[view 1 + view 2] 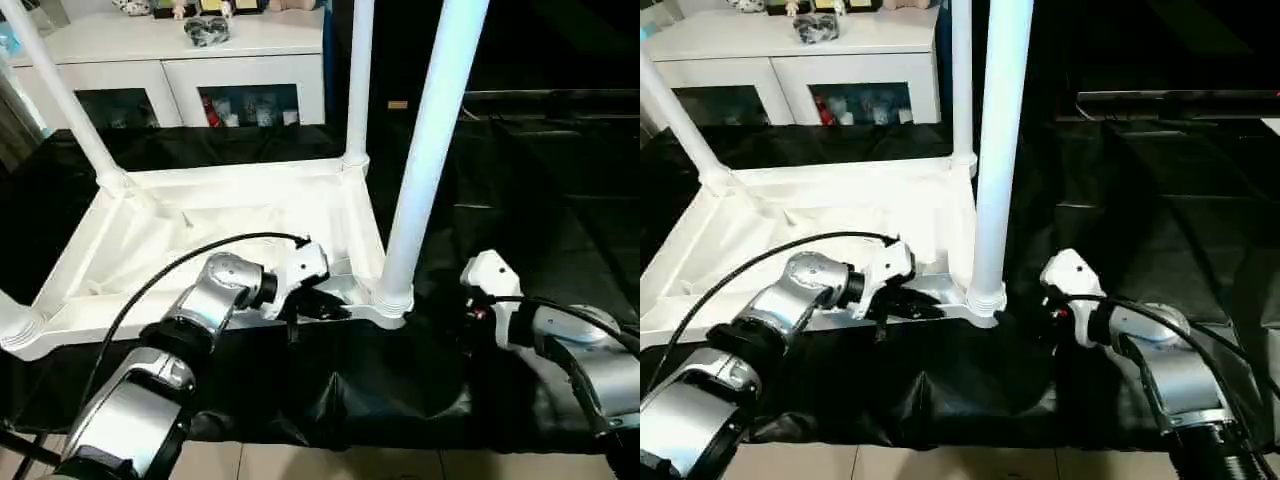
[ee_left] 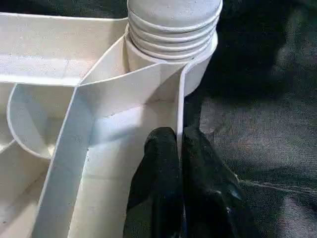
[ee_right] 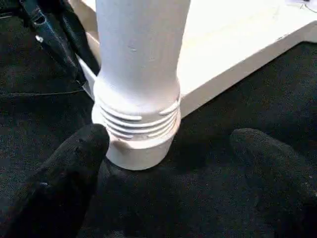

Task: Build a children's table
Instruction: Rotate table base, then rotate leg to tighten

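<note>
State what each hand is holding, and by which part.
The left hand pinches the tabletop by its rim wall beside the near leg. The right hand is open, holding nothing.

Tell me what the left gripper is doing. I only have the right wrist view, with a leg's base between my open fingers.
Observer: The left gripper has its fingers shut on the tabletop rim, right beside the socket of the near leg.
Operator: Any other legs in?
Observer: Yes, the far-left leg and the far-right leg stand in the far corner sockets.
</note>
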### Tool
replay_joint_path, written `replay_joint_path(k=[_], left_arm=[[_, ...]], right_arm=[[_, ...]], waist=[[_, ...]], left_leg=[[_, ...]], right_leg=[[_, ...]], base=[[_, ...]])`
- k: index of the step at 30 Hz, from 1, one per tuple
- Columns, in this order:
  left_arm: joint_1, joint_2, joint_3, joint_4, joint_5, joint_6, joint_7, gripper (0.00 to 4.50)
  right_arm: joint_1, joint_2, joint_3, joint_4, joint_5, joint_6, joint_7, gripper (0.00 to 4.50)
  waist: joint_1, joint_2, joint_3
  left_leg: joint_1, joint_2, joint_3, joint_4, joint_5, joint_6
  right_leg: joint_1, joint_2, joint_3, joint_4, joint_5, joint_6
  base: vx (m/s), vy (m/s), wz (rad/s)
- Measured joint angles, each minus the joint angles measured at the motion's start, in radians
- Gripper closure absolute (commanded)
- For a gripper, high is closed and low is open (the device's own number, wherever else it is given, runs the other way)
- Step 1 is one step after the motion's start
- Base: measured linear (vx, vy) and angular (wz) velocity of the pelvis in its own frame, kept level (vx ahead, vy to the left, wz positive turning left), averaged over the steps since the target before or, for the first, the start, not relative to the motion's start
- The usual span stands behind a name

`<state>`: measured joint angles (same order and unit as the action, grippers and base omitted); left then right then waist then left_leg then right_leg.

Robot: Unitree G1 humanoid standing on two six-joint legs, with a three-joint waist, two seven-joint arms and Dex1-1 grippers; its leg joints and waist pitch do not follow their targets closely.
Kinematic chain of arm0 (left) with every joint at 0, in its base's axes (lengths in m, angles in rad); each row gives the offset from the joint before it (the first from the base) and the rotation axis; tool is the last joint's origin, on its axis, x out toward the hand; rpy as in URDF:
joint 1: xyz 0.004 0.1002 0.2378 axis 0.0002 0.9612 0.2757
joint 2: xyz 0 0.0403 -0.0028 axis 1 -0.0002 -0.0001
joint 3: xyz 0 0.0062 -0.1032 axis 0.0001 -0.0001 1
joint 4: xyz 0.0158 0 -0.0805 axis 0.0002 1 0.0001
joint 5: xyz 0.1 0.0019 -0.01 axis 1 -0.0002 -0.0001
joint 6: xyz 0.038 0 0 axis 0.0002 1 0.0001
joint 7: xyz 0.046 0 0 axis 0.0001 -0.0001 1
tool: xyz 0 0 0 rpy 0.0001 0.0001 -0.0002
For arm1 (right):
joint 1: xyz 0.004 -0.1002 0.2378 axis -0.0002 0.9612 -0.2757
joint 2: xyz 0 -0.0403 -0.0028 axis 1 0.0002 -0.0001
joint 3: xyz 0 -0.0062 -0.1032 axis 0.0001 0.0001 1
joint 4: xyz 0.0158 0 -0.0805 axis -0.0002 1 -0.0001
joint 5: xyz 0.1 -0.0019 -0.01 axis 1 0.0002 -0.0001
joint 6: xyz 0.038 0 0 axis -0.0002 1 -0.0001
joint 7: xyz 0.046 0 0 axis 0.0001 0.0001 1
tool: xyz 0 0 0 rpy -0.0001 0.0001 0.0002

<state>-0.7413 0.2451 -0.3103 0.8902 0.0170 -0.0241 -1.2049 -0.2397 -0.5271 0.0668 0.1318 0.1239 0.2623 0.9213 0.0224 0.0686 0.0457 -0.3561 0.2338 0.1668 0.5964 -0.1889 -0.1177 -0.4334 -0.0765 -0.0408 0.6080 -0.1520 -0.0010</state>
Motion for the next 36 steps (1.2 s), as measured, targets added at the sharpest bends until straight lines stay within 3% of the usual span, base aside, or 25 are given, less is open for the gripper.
replay_joint_path(k=[7, 10, 11, 17, 22, 23, 25, 30, 36], left_arm=[[0.078, 0.04, 0.02, -0.117, -0.003, 0.032, 0.013, 4.4], [0.13, 0.06, 0.031, -0.204, -0.004, 0.063, 0.03, 4.4], [0.145, 0.063, 0.033, -0.231, -0.004, 0.071, 0.037, 4.4], [0.222, 0.075, 0.043, -0.364, -0.042, 0.111, 0.03, 4.4], [0.241, 0.09, 0.044, -0.422, -0.043, 0.156, 0.028, 4.4], [0.245, 0.093, 0.045, -0.431, -0.043, 0.165, 0.03, 4.5], [0.249, 0.099, 0.045, -0.445, -0.043, 0.174, 0.031, 4.5], [0.267, 0.118, 0.051, -0.487, -0.043, 0.198, 0.035, 4.5], [0.277, 0.128, 0.056, -0.509, -0.045, 0.22, 0.043, 4.5]], right_arm=[[-0.049, 0.032, 0.012, 0.052, 0.001, -0.004, 0.007, 0.0], [-0.073, 0.055, 0.047, 0.082, 0.0, -0.016, 0.022, 0.0], [-0.078, 0.062, 0.062, 0.089, -0.002, -0.028, 0.027, 0.0], [-0.153, 0.114, 0.122, 0.179, -0.029, -0.08, 0.049, 0.0], [-0.199, 0.147, 0.142, 0.254, -0.042, -0.107, 0.057, 0.0], [-0.205, 0.152, 0.143, 0.272, -0.042, -0.118, 0.059, 0.28], [-0.213, 0.153, 0.148, 0.286, -0.041, -0.124, 0.067, 0.28], [-0.233, 0.165, 0.162, 0.326, -0.034, -0.158, 0.095, 0.75], [-0.256, 0.174, 0.176, 0.366, -0.033, -0.185, 0.115, 1.31]], waist=[[-0.029, -0.003, 0.0], [-0.043, -0.005, 0.0], [-0.044, -0.013, 0.003], [-0.039, -0.036, 0.001], [-0.039, -0.047, 0.002], [-0.04, -0.051, 0.003], [-0.04, -0.056, 0.004], [-0.043, -0.068, 0.006], [-0.044, -0.072, 0.007]], left_leg=[[0.001, 0.0, 0.0, -0.001, -0.001, 0.001], [0.002, 0.0, 0.0, -0.002, -0.001, 0.001], [0.002, 0.0, 0.0, -0.002, -0.001, 0.001], [0.001, 0.0, 0.001, -0.003, -0.001, 0.001], [0.0, 0.0, 0.001, -0.003, -0.001, 0.001], [0.001, 0.0, 0.001, -0.003, -0.001, 0.001], [0.001, 0.001, 0.001, -0.004, -0.001, 0.001], [0.003, 0.002, 0.002, -0.004, -0.001, 0.001], [0.004, 0.003, 0.002, -0.004, -0.002, 0.0]], right_leg=[[-0.001, 0.0, -0.001, 0.0, 0.0, 0.0], [-0.002, 0.0, -0.001, 0.001, 0.0, 0.001], [-0.002, 0.0, -0.001, 0.001, -0.001, 0.001], [-0.003, 0.0, 0.0, 0.0, -0.001, 0.002], [-0.003, 0.0, 0.0, 0.0, -0.001, 0.002], [-0.003, 0.0, 0.0, 0.001, -0.001, 0.002], [-0.004, 0.0, -0.001, 0.001, -0.001, 0.002], [-0.004, 0.001, -0.001, 0.002, -0.001, 0.002], [-0.004, 0.001, 0.0, 0.002, -0.001, 0.001]], base=[[0.0, 0.0, 0.0], [0.0, 0.0, 0.0], [0.0, 0.0, 0.0], [0.0, 0.0, 0.0], [0.0, 0.0, 0.0], [0.0, 0.0, 0.0], [0.0, 0.0, 0.0], [0.0, 0.0, 0.0], [0.0, 0.0, 0.0]])
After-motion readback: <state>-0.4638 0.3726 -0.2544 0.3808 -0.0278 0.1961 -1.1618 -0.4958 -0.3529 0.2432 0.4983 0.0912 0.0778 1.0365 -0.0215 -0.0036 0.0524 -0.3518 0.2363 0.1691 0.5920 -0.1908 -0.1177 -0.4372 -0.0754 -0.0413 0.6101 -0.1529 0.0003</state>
